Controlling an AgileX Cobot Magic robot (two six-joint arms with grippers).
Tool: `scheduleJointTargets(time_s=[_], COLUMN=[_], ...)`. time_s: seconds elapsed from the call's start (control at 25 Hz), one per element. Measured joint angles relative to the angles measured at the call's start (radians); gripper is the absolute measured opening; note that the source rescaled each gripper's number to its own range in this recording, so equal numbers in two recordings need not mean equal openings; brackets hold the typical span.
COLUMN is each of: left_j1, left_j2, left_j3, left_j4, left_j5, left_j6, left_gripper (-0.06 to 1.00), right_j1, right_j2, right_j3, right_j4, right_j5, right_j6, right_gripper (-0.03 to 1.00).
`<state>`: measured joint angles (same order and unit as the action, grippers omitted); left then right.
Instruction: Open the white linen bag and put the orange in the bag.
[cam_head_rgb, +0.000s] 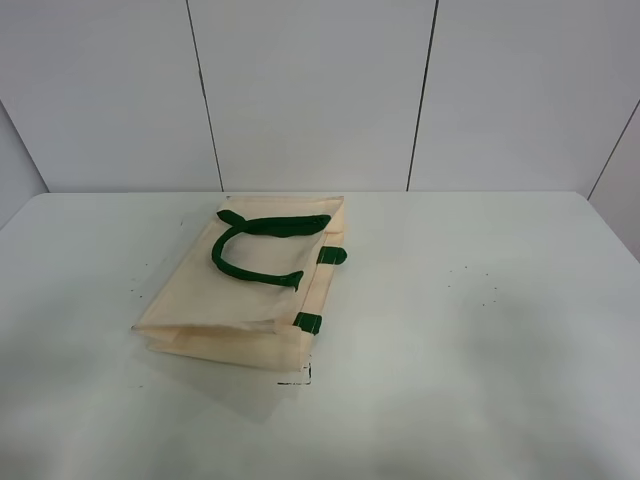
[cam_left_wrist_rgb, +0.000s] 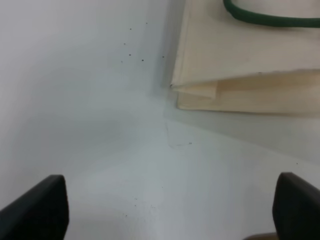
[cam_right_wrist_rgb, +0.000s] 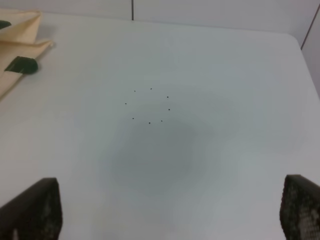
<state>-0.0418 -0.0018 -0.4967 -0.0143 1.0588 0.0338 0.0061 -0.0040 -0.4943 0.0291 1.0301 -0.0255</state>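
The white linen bag (cam_head_rgb: 250, 285) lies flat and folded on the white table, left of centre, with its dark green strap handles (cam_head_rgb: 255, 245) on top and green tabs (cam_head_rgb: 331, 256) at its right edge. Its corner shows in the left wrist view (cam_left_wrist_rgb: 240, 60) and in the right wrist view (cam_right_wrist_rgb: 17, 47). The orange is out of view. My left gripper (cam_left_wrist_rgb: 170, 210) is open and empty above bare table, short of the bag's corner. My right gripper (cam_right_wrist_rgb: 170, 210) is open and empty above bare table to the right of the bag. Neither gripper shows in the exterior high view.
The white table (cam_head_rgb: 480, 330) has small dark specks (cam_right_wrist_rgb: 150, 105) and a short black mark (cam_head_rgb: 298, 380) by the bag's front corner. A white panelled wall (cam_head_rgb: 320, 90) stands behind the table's far edge.
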Motion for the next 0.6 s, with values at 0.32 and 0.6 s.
scheduleJointTargets(time_s=[0.32, 0.6], left_j1=[0.031, 0.031], left_j2=[0.000, 0.000], left_j3=[0.000, 0.000], left_j4=[-0.002, -0.003], left_j5=[0.000, 0.000], left_j6=[0.000, 0.000], left_gripper=[0.97, 0.97], right_j1=[0.000, 0.000], right_j2=[0.000, 0.000], right_j3=[0.000, 0.000], right_j4=[0.000, 0.000], right_j5=[0.000, 0.000], right_j6=[0.000, 0.000], right_gripper=[1.00, 1.00])
